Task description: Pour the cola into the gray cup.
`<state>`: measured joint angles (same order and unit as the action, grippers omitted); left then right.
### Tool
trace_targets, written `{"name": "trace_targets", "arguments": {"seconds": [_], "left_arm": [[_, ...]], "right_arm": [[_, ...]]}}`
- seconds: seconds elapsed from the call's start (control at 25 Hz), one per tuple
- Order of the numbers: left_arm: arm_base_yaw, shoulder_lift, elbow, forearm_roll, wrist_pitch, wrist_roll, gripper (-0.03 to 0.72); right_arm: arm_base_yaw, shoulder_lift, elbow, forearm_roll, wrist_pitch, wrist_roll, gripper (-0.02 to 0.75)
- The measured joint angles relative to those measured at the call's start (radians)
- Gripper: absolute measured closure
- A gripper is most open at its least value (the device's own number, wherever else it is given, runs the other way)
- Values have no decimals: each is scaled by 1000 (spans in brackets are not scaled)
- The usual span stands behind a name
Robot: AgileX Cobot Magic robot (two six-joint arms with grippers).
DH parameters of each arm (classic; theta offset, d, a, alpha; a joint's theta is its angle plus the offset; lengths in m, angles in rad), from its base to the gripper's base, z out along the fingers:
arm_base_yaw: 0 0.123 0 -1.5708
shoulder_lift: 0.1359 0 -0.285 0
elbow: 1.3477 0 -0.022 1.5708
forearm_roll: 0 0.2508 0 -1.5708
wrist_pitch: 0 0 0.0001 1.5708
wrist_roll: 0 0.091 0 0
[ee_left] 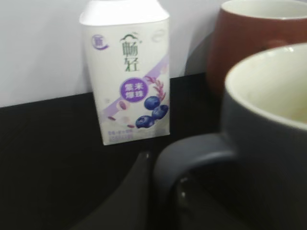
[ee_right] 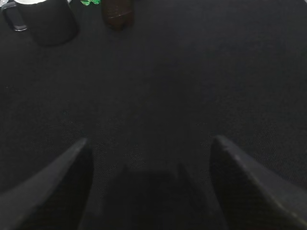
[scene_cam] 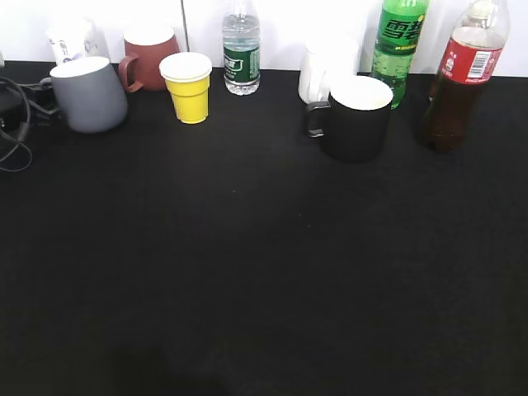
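The gray cup (scene_cam: 89, 95) stands at the far left of the black table. In the left wrist view it fills the right side (ee_left: 268, 143), and its loop handle sits between my left gripper's (ee_left: 160, 191) fingers, one finger outside the loop and one inside it. The gripper looks shut on the handle. In the exterior view only dark parts of it show at the left edge (scene_cam: 16, 107). The cola (scene_cam: 462, 74) stands upright at the far right; its base shows in the right wrist view (ee_right: 118, 12). My right gripper (ee_right: 148, 158) is open and empty over bare table, well short of the cola.
A maroon mug (scene_cam: 148, 58), yellow cup (scene_cam: 190, 87), water bottle (scene_cam: 242, 54), white cup (scene_cam: 326, 70), black mug (scene_cam: 356, 115) and green soda bottle (scene_cam: 400, 41) line the back. A white yogurt carton (ee_left: 127, 72) stands behind the gray cup. Cables (scene_cam: 12, 153) lie at the left.
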<state>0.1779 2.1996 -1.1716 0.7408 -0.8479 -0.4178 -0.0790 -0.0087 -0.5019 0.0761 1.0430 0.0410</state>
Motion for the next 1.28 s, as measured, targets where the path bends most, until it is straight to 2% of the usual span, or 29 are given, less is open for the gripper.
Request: {"name": "trace_targets", "arguments": {"seconds": [0.08,0.2,0.36,0.44,0.56,0.68,0.72,0.84,0.88,1.0,1.08,1.16,1.28], "left_arm": [[0,-18,7,10,5,1,645],[0,-144,84,17,7,3,646],[-3,-409,356,17,-3,4,646],[-36,-576,508,6,-7,5,647],[-134,-771,686,-66,29,11,647],[-208,-903,817,-70,52,20,647],[-209,-925,843,-70,54,20,647],[-209,-931,858,-89,69,24,647],[-209,-932,858,-103,69,34,647],[-209,-932,858,-132,70,54,647],[-209,-932,858,-133,70,57,647],[-209,-932,858,-134,70,66,647],[-209,-932,858,-141,70,83,647]], "right_arm": [[0,0,0,0,-1,0,164],[0,0,0,0,-1,0,164],[0,0,-1,10,-3,0,164],[0,14,-16,34,-91,0,164],[0,170,54,61,-498,0,164],[0,440,203,86,-1016,0,164],[0,541,240,56,-1178,0,164],[2,933,255,-170,-1571,61,164],[12,1055,253,-206,-1690,74,164],[72,1382,185,-222,-1934,67,164],[107,1546,107,-218,-2001,56,159],[114,1681,34,-218,-2088,51,120],[114,1836,-77,-215,-2115,48,91]]}}
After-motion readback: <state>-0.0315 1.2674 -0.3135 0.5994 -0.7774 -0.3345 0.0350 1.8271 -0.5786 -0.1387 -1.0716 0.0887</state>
